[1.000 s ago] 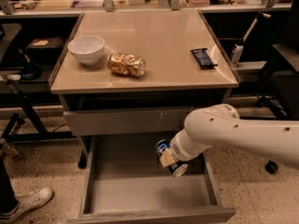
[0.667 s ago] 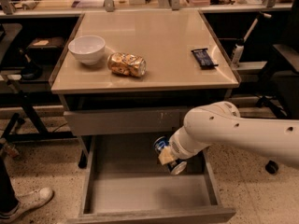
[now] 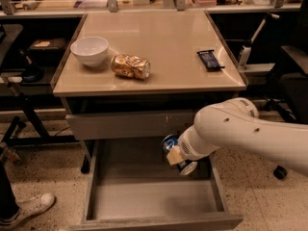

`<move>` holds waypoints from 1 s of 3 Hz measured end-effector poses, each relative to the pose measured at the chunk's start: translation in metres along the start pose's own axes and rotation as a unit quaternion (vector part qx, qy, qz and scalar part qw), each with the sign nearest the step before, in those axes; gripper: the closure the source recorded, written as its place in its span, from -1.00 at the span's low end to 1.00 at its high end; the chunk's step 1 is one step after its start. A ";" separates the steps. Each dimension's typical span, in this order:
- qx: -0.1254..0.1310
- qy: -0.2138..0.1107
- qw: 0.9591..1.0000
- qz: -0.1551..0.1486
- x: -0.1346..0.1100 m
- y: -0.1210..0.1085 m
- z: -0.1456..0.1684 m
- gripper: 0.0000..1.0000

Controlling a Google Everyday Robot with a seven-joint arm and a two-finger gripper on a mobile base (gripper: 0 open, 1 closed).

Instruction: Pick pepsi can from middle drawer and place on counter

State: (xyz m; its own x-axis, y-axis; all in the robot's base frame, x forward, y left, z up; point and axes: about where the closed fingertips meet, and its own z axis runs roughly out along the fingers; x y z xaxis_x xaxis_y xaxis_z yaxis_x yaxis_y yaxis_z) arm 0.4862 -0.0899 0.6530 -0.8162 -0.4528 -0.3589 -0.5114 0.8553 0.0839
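My gripper (image 3: 176, 155) hangs over the grey middle drawer (image 3: 144, 198), fingers clamped on the small dark blue pepsi can (image 3: 169, 142); grasp done; placing on the glossy beige counter surface (image 3: 163, 47) remains.

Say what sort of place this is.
Probably a robotics lab or workshop: cluttered workbenches behind the glossy beige counter, speckled floor, and the robot's gripper holding a dark blue pepsi can over the open grey drawer.

Beyond the far edge of the counter (image 3: 168, 42) runs a cluttered workbench (image 3: 57, 1) with metal uprights, a dark shelf unit (image 3: 33, 47) stands off its left edge and a black office chair (image 3: 294, 81) off its right, all on a pale speckled floor (image 3: 274, 201) under warm light.
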 end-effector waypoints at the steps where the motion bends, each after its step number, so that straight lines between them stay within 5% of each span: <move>1: 0.031 -0.022 0.999 -0.002 -0.011 -0.006 -0.048 1.00; 2: 0.061 -0.039 0.997 -0.010 -0.029 -0.010 -0.086 1.00; 3: 0.062 -0.039 0.997 -0.010 -0.029 -0.011 -0.088 1.00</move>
State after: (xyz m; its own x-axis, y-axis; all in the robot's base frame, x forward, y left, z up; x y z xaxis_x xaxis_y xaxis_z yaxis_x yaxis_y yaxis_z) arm 0.4916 -0.1079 0.7442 -0.7798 -0.4536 -0.4315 -0.4864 0.8729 -0.0385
